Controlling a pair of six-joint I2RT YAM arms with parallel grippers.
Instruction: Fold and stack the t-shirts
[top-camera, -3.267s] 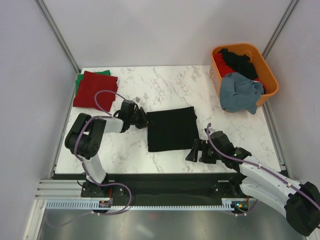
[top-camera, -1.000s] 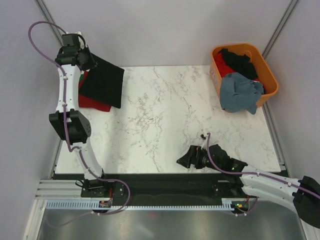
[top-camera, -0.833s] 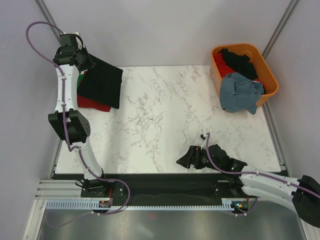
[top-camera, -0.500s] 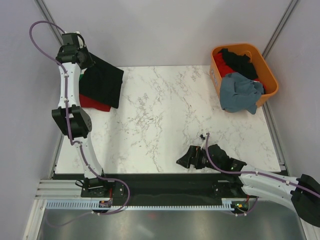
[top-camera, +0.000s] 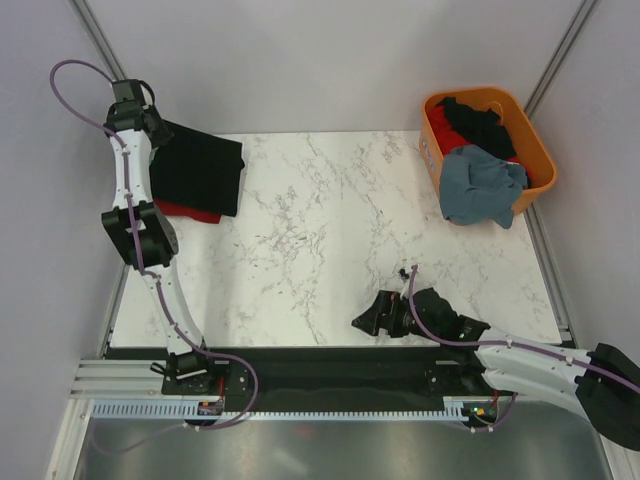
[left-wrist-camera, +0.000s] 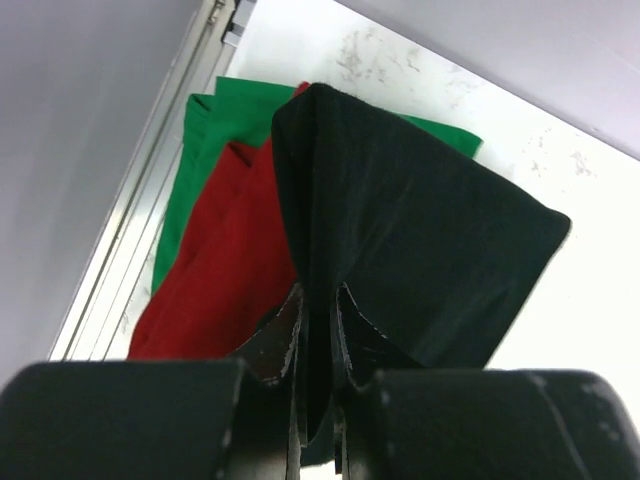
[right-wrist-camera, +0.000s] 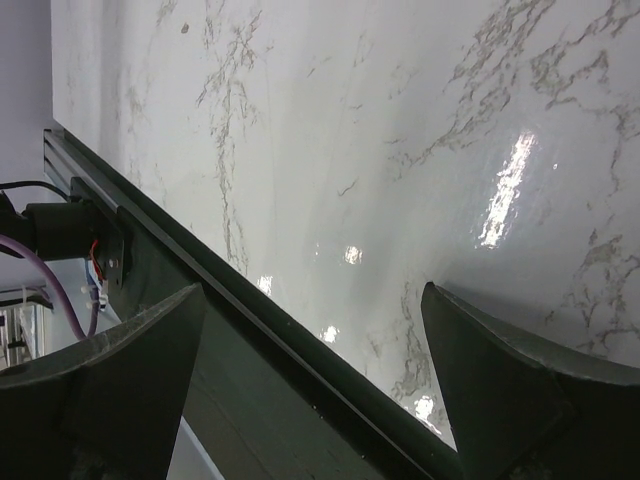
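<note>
My left gripper (top-camera: 150, 128) is raised at the table's far left corner, shut on a fold of the folded black t-shirt (top-camera: 200, 172). In the left wrist view the black t-shirt (left-wrist-camera: 400, 230) hangs from my closed fingers (left-wrist-camera: 283, 340) over the folded dark red t-shirt (left-wrist-camera: 225, 270), which lies on the green t-shirt (left-wrist-camera: 205, 120). The dark red t-shirt's edge (top-camera: 190, 212) shows under the black one. My right gripper (top-camera: 368, 318) is open and empty, low over the table's near edge (right-wrist-camera: 300, 350).
An orange basket (top-camera: 540, 160) stands at the far right with a grey-blue t-shirt (top-camera: 482, 186) draped over its rim and black and red cloth (top-camera: 470, 122) inside. Metal frame rails run along the table's left and near edges.
My left arm lifted the black t-shirt from the table's middle to the far left corner and has since shifted it slightly left over the red and green stack. My right gripper moved slightly left.
</note>
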